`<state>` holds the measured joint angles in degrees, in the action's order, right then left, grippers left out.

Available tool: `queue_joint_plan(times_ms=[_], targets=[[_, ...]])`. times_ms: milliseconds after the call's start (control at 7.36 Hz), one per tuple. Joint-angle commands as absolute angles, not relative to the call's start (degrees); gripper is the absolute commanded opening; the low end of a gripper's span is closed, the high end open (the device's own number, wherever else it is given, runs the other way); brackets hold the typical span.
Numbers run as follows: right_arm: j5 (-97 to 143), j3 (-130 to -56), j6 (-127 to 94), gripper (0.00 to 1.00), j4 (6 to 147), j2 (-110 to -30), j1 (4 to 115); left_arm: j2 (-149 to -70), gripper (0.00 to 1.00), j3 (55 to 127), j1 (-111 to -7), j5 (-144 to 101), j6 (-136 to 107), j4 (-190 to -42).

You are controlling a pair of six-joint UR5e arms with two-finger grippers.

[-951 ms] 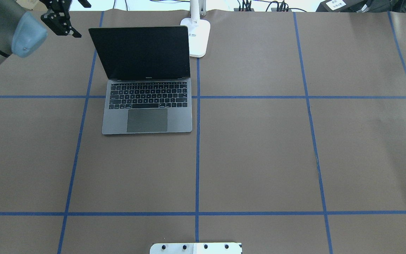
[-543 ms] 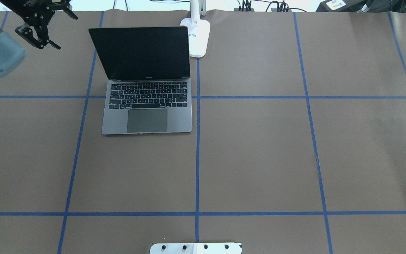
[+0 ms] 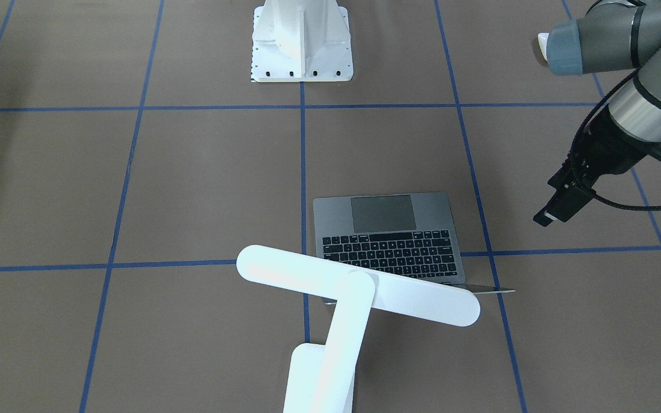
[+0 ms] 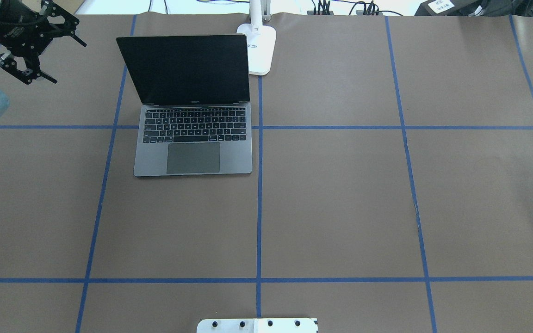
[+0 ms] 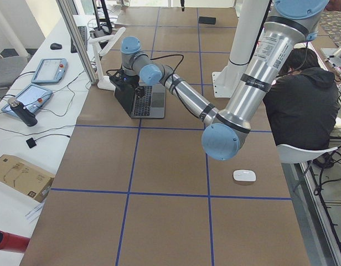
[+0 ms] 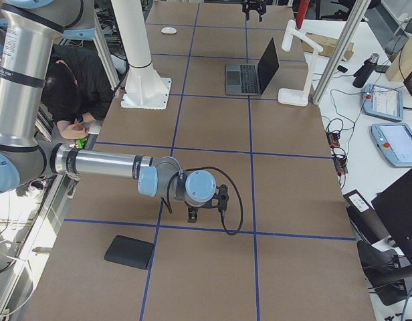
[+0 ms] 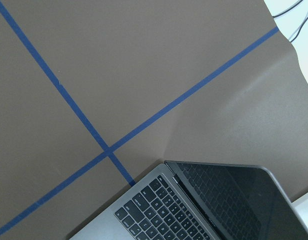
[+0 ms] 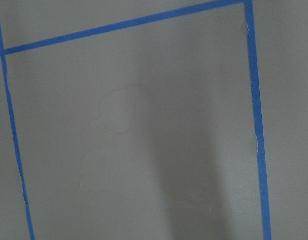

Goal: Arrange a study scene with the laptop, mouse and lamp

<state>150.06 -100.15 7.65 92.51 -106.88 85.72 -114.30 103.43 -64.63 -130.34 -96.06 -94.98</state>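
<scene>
The laptop (image 4: 192, 138) stands open on the brown table, left of centre, with a dark screen; its corner shows in the left wrist view (image 7: 194, 210). The white lamp (image 3: 359, 284) stands behind the laptop's right side, base (image 4: 262, 51) at the far edge, bar head over the laptop's hinge. The white mouse (image 5: 244, 175) lies far off on the robot's left end of the table, also in the exterior right view (image 6: 168, 30). My left gripper (image 4: 68, 64) is open and empty, in the air left of the laptop screen. My right gripper (image 6: 191, 215) hovers low over bare table; it is open.
A black square mat (image 6: 129, 252) lies on the table's right end near my right arm. The white robot pedestal (image 3: 302, 40) is bolted at the table's near edge. Blue tape lines grid the table. A seated person (image 5: 303, 105) is beside the table.
My left gripper has moved left and a little toward the robot, away from the laptop's top left corner, staying open. The laptop and lamp have not moved.
</scene>
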Motion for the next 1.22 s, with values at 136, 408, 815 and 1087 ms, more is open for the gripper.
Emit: queue_joint_plan(times_ms=[136, 408, 815, 1087], targets=[[149.6, -91.8, 30.3, 0.99, 92.7, -107.2, 84.9, -110.5, 1.00, 108.4, -62.3, -130.2, -90.5, -95.2], [149.7, -87.0, 37.2, 0.99, 92.7, -106.6, 82.2, -110.5, 1.00, 110.1, -61.3, -130.2, -90.5, -95.1], [149.5, -83.6, 42.5, 0.99, 92.9, -106.9, 77.2, -110.5, 1.00, 111.7, -61.2, -130.1, -90.6, -95.1], [149.4, -81.5, 45.6, 0.99, 92.9, -109.0, 77.2, -110.7, 1.00, 112.1, -61.1, -130.0, -90.6, -95.0]])
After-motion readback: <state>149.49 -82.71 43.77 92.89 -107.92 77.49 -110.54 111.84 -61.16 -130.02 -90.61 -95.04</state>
